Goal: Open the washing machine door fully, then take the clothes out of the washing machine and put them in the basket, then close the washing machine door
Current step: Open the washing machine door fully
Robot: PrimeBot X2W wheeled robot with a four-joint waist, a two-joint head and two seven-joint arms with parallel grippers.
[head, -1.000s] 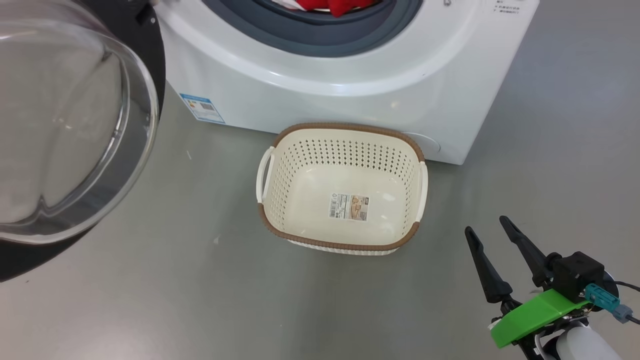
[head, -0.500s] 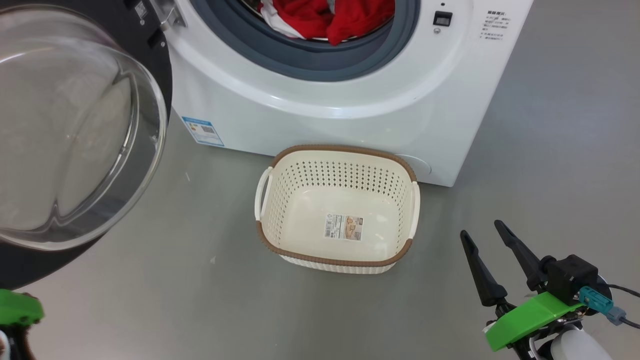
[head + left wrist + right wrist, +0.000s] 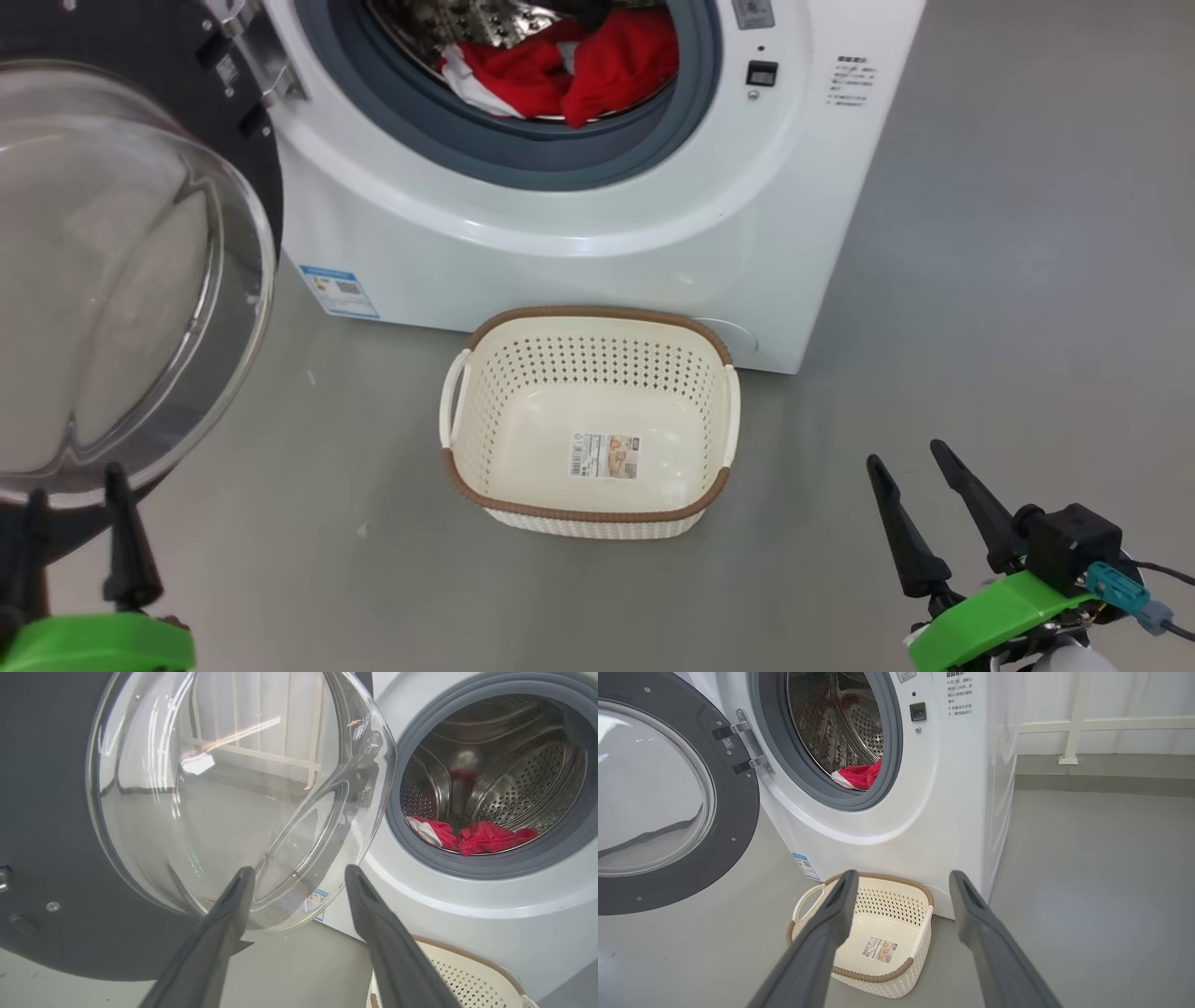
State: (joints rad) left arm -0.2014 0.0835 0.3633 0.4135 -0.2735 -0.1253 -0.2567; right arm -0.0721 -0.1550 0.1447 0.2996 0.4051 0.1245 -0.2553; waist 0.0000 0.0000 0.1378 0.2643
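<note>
The washing machine stands with its door swung wide to the left, the glass bowl facing me. Red clothes with white trim lie at the front of the steel drum. The empty basket sits on the floor against the machine's front. My left gripper is open at the lower left, just below the door's glass and apart from it. My right gripper is open and empty at the lower right, right of the basket. In the left wrist view the left gripper points at the door, with the clothes to the right.
Grey floor spreads to the right of the machine. In the right wrist view a white railing and a low wall stand behind that floor, and the right gripper hovers to the right of the basket.
The head camera has tilted up, so the drum and clothes show more fully. My left gripper has come into the head view at the lower left, fingers apart. The right gripper is unchanged.
</note>
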